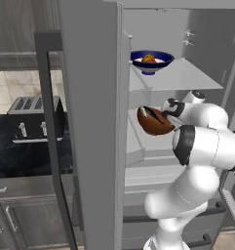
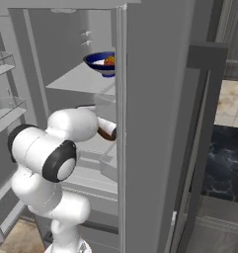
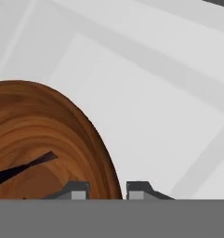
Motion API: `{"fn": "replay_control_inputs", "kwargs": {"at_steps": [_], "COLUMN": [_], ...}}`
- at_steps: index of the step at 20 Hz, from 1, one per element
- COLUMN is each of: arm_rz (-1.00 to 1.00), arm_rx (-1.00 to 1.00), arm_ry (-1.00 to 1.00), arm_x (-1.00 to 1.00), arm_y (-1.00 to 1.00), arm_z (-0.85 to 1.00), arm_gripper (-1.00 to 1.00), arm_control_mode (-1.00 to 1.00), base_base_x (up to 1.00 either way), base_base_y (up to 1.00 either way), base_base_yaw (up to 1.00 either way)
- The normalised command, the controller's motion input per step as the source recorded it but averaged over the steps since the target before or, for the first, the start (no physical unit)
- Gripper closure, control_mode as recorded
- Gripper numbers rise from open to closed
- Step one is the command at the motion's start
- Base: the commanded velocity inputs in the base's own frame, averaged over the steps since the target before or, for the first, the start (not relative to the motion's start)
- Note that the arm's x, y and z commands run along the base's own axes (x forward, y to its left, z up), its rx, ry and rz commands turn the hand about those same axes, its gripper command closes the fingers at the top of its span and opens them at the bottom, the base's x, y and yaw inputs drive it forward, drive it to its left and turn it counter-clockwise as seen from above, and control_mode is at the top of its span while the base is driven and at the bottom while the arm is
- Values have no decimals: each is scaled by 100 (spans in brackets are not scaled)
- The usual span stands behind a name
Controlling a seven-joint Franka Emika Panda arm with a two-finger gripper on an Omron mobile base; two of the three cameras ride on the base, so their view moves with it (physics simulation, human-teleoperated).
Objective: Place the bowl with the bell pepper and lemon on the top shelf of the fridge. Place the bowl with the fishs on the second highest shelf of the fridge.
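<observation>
**Wooden bowl held at the second shelf of an open fridge**

The brown wooden bowl is seen clamped by its rim in the gripper: in the hand view one dark fingertip stands inside the rim and the other just outside it, with the bowl's wall between them. From the gripper the bowl extends away and to one side, its hollow lying open to the hand camera. In the left base view the same bowl is carried at the end of the white arm, tilted so that its rim faces partly sideways, inside the fridge and just over the shelf that lies below the top one; whether it touches that shelf cannot be told.

The bowl is shown with a banded wood grain, dark brown at the rim and warmer toward the middle. A thin dark pointed shape lies across its inner wall; what it is cannot be made out.

Above the gripper, on the top shelf, a blue bowl is seen standing upright with red and yellow contents. In the right base view it is partly hidden behind the fridge door.
</observation>
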Motion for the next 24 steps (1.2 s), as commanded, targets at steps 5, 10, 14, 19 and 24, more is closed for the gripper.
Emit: {"fn": "replay_control_inputs", "kwargs": {"at_steps": [5,10,14,19,24], "arm_rz": [-10,-3,-1,0,0], "arm_rx": [0,0,0,0,0], "arm_ry": [-2,-32,-41,-40,-30], "arm_x": [2,-92,-94,-100,-100], "arm_y": [19,13,14,17,9], "arm_z": [0,31,83,100,100], "arm_gripper": [-100,-100,-100,-100,-100], "arm_control_mode": [-100,-100,-100,-100,-100], "base_base_x": [0,0,0,0,0], "base_base_y": [0,0,0,0,0], "base_base_yaw": [0,0,0,0,0]}}
